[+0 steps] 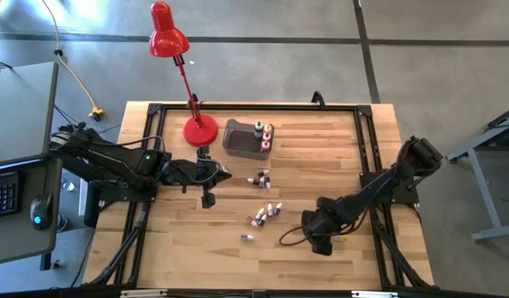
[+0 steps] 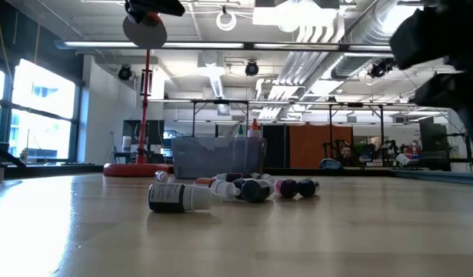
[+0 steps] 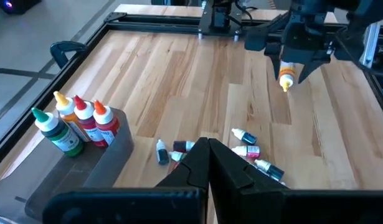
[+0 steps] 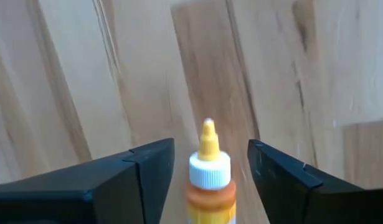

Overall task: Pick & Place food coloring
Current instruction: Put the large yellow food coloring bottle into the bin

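My right gripper [image 1: 324, 240] [image 3: 297, 59] hangs over the table's near right part, part open over a yellow food coloring bottle [image 4: 210, 177] [image 3: 286, 76]. My left gripper [image 1: 228, 174] [image 3: 208, 149] is shut with nothing in it, hovering just left of some tiny white-capped bottles [image 1: 261, 178] [image 3: 244, 144]. More tiny bottles lie on their sides nearer the front [image 1: 269, 212] [image 2: 182, 198]. A green, a yellow and two red bottles [image 3: 76, 121] [image 1: 263, 136] stand upright in the right end of the grey bin [image 1: 242, 136]. My right gripper has yet to close on the yellow bottle, one finger [image 4: 141, 171] on each side. It comes from above. The bottle lies on its side on the table.
The red desk lamp's base [image 1: 200, 131] stands just left of the bin, its head [image 1: 167, 37] beyond the far edge. A black frame [image 1: 362, 124] runs round the tabletop. Bare wood lies between the scattered bottles and my right gripper.
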{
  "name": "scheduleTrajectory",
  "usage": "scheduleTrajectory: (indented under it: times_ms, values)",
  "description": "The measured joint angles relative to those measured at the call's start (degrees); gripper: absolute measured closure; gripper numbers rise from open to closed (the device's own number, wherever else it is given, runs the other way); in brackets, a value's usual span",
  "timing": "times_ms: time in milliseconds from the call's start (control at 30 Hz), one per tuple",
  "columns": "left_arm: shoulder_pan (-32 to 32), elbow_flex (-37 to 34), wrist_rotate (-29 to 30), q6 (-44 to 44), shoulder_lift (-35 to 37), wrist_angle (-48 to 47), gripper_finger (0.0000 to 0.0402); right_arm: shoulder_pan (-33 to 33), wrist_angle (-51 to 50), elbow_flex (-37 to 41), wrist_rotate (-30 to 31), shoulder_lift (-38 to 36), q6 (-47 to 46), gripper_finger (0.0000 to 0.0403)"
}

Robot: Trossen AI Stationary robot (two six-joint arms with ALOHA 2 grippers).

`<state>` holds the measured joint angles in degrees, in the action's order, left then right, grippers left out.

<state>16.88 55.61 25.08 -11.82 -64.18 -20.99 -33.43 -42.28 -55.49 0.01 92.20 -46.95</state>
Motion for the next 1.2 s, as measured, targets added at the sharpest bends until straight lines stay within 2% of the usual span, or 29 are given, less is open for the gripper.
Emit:
scheduleTrajectory:
  times_ms: [167, 467, 800, 1000, 1200]
  values:
    - [0.0, 0.0, 0.0, 0.1, -0.8, 0.4, 0.0402, -0.9, -0.3, 1.8, 1.1, 0.0, 0.7, 0.0200]
    - [0.0, 0.0, 0.0, 0.1, -1.1, -0.2, 0.0402, -0.9, 1.2, 5.5, -2.3, 0.0, -0.6, 0.0203]
    - [0.0, 0.0, 0.2, 0.2, -1.1, -0.2, 0.0401, -0.8, 4.9, 8.4, -2.7, 0.0, -2.7, 0.0207]
    - [0.0, 0.0, 0.2, 0.1, -1.1, -0.2, 0.0401, -0.7, 6.4, 10.4, -3.5, -0.4, -3.9, 0.0232]
    - [0.0, 0.0, 0.2, 0.1, -1.1, 0.0, 0.0402, 0.0, 7.0, 10.8, -3.0, -0.3, -5.6, 0.0283]
